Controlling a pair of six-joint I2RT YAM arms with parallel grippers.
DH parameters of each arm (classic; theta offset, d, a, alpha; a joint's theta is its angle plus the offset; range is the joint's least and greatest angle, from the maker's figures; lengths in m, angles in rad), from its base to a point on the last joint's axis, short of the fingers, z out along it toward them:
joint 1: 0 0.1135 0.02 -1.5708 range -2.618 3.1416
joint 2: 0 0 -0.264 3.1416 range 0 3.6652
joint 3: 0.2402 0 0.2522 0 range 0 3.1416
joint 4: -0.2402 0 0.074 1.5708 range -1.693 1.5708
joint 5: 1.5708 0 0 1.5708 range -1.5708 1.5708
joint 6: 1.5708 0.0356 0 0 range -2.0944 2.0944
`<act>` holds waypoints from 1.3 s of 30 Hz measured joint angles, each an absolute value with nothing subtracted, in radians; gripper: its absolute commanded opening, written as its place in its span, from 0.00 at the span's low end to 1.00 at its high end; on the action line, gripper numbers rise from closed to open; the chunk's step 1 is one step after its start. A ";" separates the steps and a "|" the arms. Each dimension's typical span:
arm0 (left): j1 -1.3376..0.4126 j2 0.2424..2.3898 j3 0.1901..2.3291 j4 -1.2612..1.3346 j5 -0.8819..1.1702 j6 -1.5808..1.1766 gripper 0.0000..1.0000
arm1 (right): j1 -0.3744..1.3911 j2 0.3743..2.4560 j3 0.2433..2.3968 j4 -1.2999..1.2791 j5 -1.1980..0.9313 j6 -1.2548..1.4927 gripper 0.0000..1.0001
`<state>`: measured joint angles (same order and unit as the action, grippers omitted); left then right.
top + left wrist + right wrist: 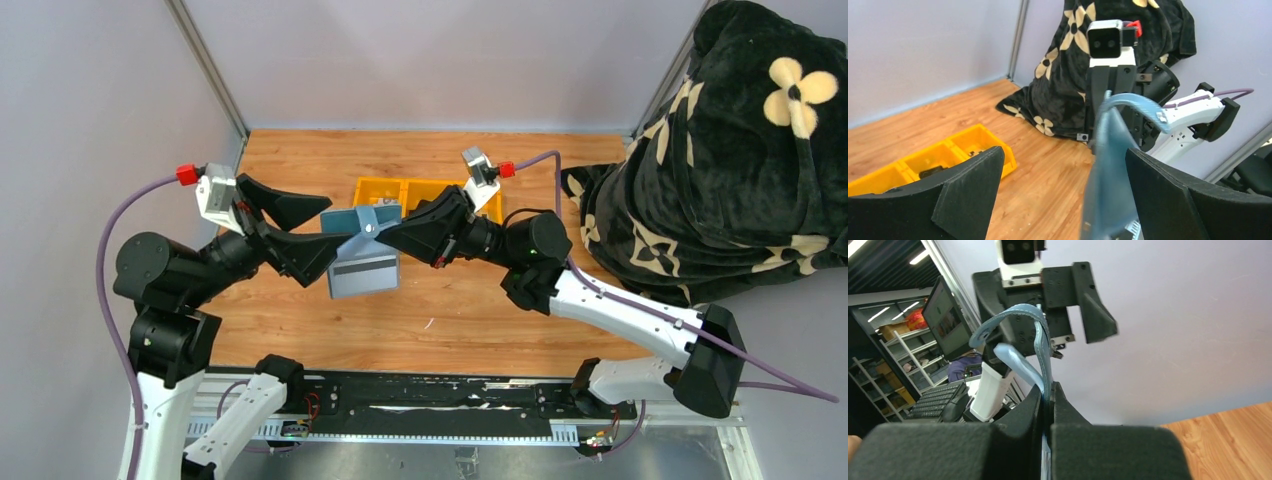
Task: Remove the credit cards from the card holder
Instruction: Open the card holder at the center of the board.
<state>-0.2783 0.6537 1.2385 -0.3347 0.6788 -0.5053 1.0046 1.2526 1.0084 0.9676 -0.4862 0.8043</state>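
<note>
A: Tool state?

B: Right gripper (1047, 390) is pinched tight on the card holder (347, 224), gripping a pale blue flap at its edge. Left gripper (1064, 155) is spread wide, one finger on each side of the holder, gripping nothing. We can't tell if a pad touches it.

A: Where's the holder?

B: Between the two arms, mid-table, just in front of the yellow tray (378, 188). It looks lifted off the wooden table (450, 310), hangs open, and is edge-on to the left wrist camera.

A: Cards?

B: One credit card (365, 272) with a black stripe shows on the lower panel. We judge it's in its slot, not out. We see no loose cards on the table.

A: Progress?

B: Early. The holder is open and held, and extraction isn't done. How many cards are inside, we can't tell.

A: Next?

B: We'd have the left close on the holder itself and the right let go.

A: Risk?

B: The flap grip is thin, so the holder may swing or slip as the left closes.
</note>
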 measured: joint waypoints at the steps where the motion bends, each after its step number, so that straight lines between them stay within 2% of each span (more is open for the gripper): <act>1: -0.278 0.653 1.250 -0.339 0.678 -0.501 1.00 | 0.997 1.245 1.008 0.951 -0.486 0.805 0.00; 9: -0.279 0.624 1.269 -0.332 0.767 -0.497 0.98 | 0.953 1.208 1.008 0.790 -0.454 0.792 0.00; 12: -0.279 0.622 1.269 -0.323 0.800 -0.497 0.94 | 0.953 1.185 1.008 0.757 -0.450 0.786 0.00; 15: -0.280 0.620 1.257 -0.306 0.828 -0.488 0.82 | 0.953 1.168 1.008 0.751 -0.453 0.787 0.00; 16: -0.280 0.617 1.247 -0.303 0.835 -0.477 0.75 | 0.953 1.168 1.008 0.754 -0.459 0.791 0.00; 21: -0.280 0.604 1.192 -0.324 0.832 -0.399 0.50 | 0.953 1.199 1.009 0.773 -0.495 0.825 0.00; 26: -0.280 0.604 1.149 -0.326 0.817 -0.366 0.31 | 0.953 1.233 1.009 0.786 -0.515 0.846 0.00; 29: -0.280 0.603 1.140 -0.338 0.808 -0.339 0.15 | 0.954 1.244 1.019 0.786 -0.528 0.850 0.02; 30: -0.280 0.602 1.138 -0.340 0.806 -0.331 0.10 | 0.954 1.245 1.023 0.786 -0.532 0.850 0.04; 32: -0.280 0.598 1.132 -0.342 0.803 -0.314 0.00 | 0.955 1.246 1.028 0.785 -0.541 0.850 0.22; 34: -0.281 0.592 1.131 -0.345 0.801 -0.302 0.00 | 0.955 1.250 1.040 0.776 -0.550 0.848 0.45; 35: -0.281 0.589 1.131 -0.348 0.799 -0.301 0.00 | 0.955 1.252 1.047 0.773 -0.553 0.851 0.52; 38: -0.283 0.587 1.131 -0.375 0.808 -0.298 0.00 | 0.955 1.252 1.060 0.774 -0.565 0.846 0.66; 39: -0.283 0.587 1.131 -0.381 0.810 -0.299 0.00 | 0.955 1.250 1.061 0.776 -0.572 0.844 0.68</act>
<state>-0.2829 0.5873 1.1309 -0.3809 0.8097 -0.2993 0.9550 1.2495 1.0611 0.7765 -0.5724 0.8444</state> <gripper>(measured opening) 0.037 0.593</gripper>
